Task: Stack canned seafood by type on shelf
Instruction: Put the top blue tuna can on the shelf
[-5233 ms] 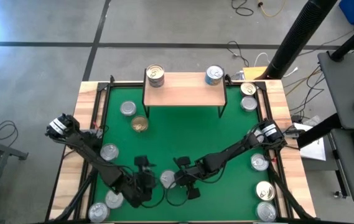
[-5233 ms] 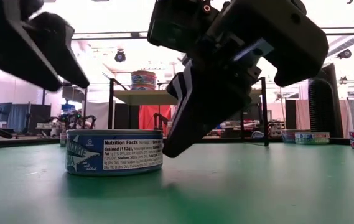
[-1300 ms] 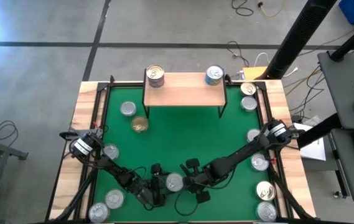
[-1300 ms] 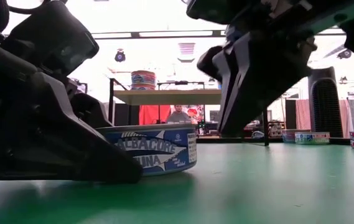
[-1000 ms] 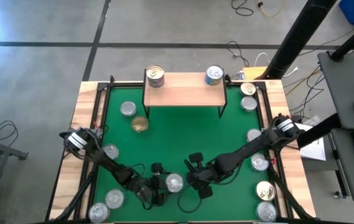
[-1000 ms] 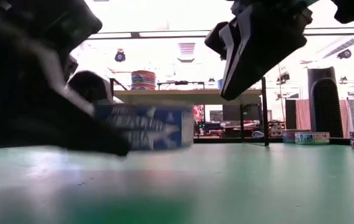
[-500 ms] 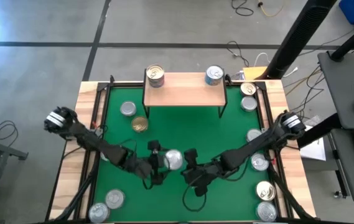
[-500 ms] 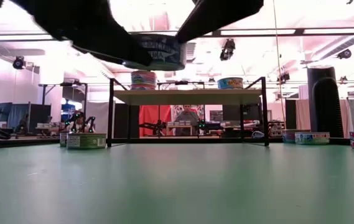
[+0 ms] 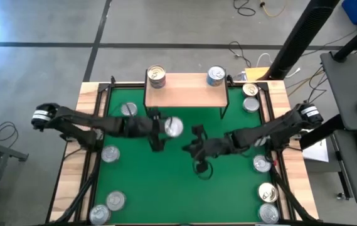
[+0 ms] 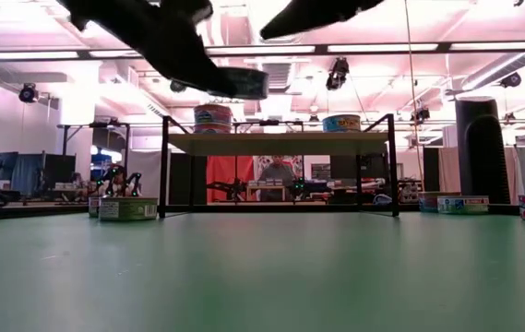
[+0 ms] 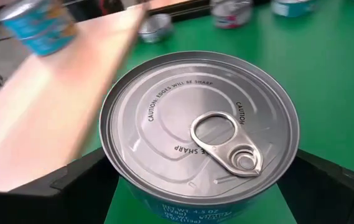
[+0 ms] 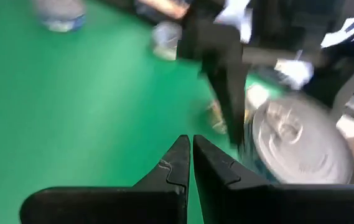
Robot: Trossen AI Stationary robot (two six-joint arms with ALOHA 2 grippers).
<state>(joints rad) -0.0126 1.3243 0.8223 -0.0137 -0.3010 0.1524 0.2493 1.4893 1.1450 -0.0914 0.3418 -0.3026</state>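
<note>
My left gripper (image 9: 173, 127) reaches in from the table's left and holds a tuna can (image 11: 198, 134) with a silver pull-tab top and blue sides, in the air in front of the shelf (image 9: 186, 89). The shelf, a light-wood board on black legs, carries a stack of cans at its left end and another (image 9: 216, 76) at its right. My right gripper (image 9: 194, 148) hovers shut just right of the held can, holding nothing. In the low view the held can (image 10: 244, 83) hangs above shelf height. My left gripper pinches the can by its side wall (image 11: 116, 180), one finger (image 11: 71, 186) on each of two opposite sides. The fingers come from the table's left, slanting a little downward. The can is lifted clear of the table, top up and roughly level.
Loose cans lie on the green mat: one (image 9: 128, 110) by the shelf's left leg, one (image 9: 110, 154) at the left, two (image 9: 115, 201) near the front left corner, several (image 9: 261, 164) along the right edge. Between shelf and front edge the mat is open.
My left gripper has lifted the can off the mat near the front edge and carried it up and toward the far edge, up to the shelf's front. The can stayed top up. My right gripper has risen and gone toward the far edge too, staying shut.
</note>
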